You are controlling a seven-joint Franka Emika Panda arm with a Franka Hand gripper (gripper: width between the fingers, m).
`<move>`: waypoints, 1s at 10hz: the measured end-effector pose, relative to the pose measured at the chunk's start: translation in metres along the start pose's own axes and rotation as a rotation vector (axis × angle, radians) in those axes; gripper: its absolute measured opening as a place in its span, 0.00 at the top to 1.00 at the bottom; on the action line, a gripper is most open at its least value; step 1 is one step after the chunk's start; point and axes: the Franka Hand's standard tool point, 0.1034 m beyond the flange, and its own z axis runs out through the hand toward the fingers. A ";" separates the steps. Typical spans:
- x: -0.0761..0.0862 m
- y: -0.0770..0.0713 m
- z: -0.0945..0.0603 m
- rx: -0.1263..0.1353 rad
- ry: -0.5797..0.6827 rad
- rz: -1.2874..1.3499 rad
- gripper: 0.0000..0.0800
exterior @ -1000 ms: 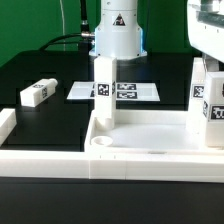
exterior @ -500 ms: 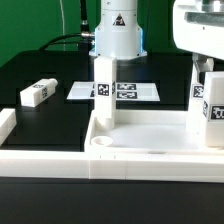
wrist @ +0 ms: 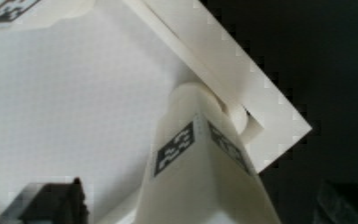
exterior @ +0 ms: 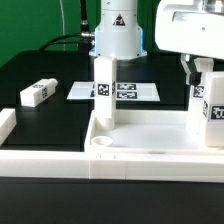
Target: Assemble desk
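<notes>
The desk's top [exterior: 150,150], a white tray with a raised rim, lies at the front of the black table. Three white tagged legs stand upright in it: one [exterior: 105,90] at its back corner on the exterior view's left, two [exterior: 211,105] at the exterior view's right. A fourth leg [exterior: 35,93] lies loose on the table. My gripper [exterior: 200,72] hangs over the top of one right leg, open. In the wrist view that leg [wrist: 211,175] rises from the tray's corner [wrist: 247,95], and one dark finger [wrist: 51,205] stands clear of its side.
The marker board [exterior: 125,91] lies flat behind the tray, in front of the robot's base [exterior: 117,35]. A low white border rail [exterior: 45,160] runs along the front left, with a white block [exterior: 5,125] at the table's left edge.
My gripper's body has shifted toward the exterior view's left, coming further into view above the right legs. The legs and tray have stayed put.
</notes>
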 end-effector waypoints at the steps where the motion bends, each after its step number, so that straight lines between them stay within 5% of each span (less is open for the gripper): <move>1: 0.000 0.000 0.000 -0.006 0.005 -0.106 0.19; 9: -0.001 -0.001 0.000 -0.008 0.006 -0.549 0.19; 10: -0.001 -0.001 0.000 -0.008 0.005 -0.537 0.37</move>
